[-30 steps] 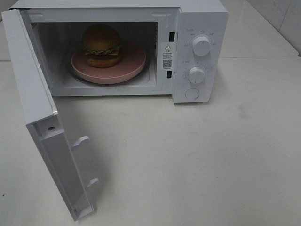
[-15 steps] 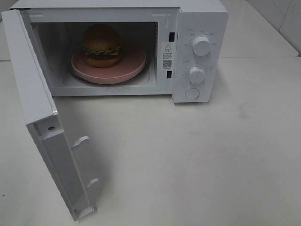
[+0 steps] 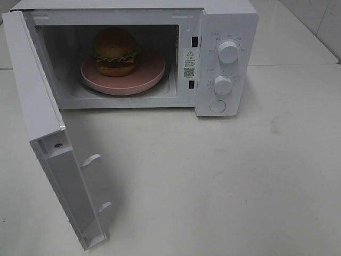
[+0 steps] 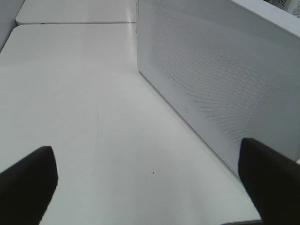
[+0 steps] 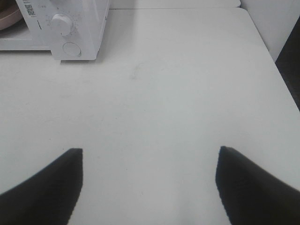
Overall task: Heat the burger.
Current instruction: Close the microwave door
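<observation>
The burger point(image 3: 115, 52) sits on a round pink plate point(image 3: 149, 72) inside the white microwave point(image 3: 226, 21), whose door point(image 3: 37, 112) stands swung wide open to the left. Neither arm shows in the exterior high view. In the left wrist view my left gripper point(image 4: 147, 180) is open over bare table, with the perforated outer face of the microwave door point(image 4: 220, 79) beside it. My right gripper point(image 5: 150, 183) is open and empty above the table, and the microwave's control panel point(image 5: 65, 28) with a dial and a button lies far ahead of it.
Two white dials point(image 3: 228, 52) and a round button point(image 3: 217, 106) are on the microwave's right panel. The open door juts toward the front left of the white table point(image 3: 224, 186). A table seam and a second table point(image 4: 70, 11) lie beyond the door.
</observation>
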You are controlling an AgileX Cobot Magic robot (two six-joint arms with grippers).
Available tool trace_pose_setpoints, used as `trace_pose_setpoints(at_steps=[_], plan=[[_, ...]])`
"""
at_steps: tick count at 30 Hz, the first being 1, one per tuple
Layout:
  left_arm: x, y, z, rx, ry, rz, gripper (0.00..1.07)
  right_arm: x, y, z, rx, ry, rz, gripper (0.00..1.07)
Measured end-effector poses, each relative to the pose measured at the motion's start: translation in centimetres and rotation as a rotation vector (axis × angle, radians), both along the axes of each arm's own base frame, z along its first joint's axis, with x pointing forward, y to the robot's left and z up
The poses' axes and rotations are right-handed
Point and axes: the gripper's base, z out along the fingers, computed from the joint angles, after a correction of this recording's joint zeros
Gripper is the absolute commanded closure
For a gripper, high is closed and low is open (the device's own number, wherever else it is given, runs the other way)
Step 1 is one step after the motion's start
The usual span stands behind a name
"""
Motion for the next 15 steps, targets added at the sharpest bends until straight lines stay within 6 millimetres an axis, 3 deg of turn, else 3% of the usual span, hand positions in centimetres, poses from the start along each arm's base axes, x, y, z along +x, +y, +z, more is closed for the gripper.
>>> trace_pose_setpoints(at_steps=[15], plan=[[0.0,0.0,0.0,0.0,0.0,0.0,0.07,0.0,0.0,0.0,0.0,0.0,0.0,0.32]])
